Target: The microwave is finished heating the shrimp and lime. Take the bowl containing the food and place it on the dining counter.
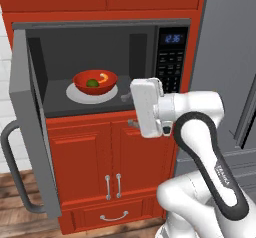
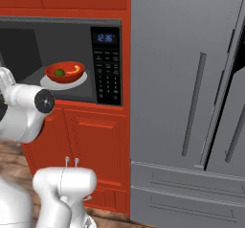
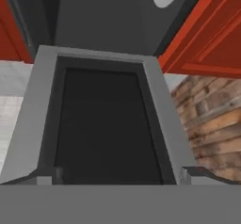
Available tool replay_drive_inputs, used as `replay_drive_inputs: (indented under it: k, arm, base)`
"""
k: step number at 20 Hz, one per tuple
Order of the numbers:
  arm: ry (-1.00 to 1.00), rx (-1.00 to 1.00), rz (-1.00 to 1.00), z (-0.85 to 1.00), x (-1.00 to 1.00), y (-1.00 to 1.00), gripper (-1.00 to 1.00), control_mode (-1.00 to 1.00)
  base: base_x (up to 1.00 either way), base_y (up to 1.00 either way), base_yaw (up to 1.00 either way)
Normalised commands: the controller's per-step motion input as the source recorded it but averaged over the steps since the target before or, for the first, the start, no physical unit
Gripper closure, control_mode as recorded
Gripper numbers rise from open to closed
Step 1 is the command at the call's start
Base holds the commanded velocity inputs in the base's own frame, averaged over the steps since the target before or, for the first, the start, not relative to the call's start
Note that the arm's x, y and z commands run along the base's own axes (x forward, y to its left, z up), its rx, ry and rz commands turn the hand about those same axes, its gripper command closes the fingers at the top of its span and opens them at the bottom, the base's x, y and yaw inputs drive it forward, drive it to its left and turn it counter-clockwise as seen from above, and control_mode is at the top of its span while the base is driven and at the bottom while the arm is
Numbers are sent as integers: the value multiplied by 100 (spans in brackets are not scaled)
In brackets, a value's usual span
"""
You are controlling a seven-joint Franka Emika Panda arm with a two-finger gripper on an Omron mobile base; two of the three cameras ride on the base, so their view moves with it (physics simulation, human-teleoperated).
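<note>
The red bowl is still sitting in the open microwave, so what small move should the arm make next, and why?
Probably turn the tool toward the cavity and reach for the bowl. The microwave door is swung wide, the bowl with the lime and shrimp rests untouched on the white plate, and the tool is open, facing the door.

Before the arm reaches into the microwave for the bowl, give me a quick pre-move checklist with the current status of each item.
1. Microwave door swung fully open: ok.
2. Bowl upright on the white plate inside: ok.
3. Shrimp and lime both in the bowl: ok.
4. Gripper open and empty: ok.
5. Gripper lined up with the bowl: not ok; the hand view faces the open door.
6. Clear path from hand to bowl: ok.
</note>
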Motion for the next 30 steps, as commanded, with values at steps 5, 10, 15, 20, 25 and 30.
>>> replay_drive_inputs:
  k: [5,10,15,20,25,30]
  arm:
    - [23,-10,-42,10,49,-100,-100,-100]
    - [36,-18,-25,0,70,-73,-100,-100]
    - [0,-4,-1,0,22,2,-100,-100]
    - [3,-4,3,-1,81,14,-100,-100]
    - [10,-4,3,-7,36,1,-100,-100]
    - [11,-13,0,-59,59,25,-100,-100]
  base:
    - [0,0,0]
    - [0,0,0]
    - [0,0,0]
    - [0,0,0]
    - [0,0,0]
    - [0,0,0]
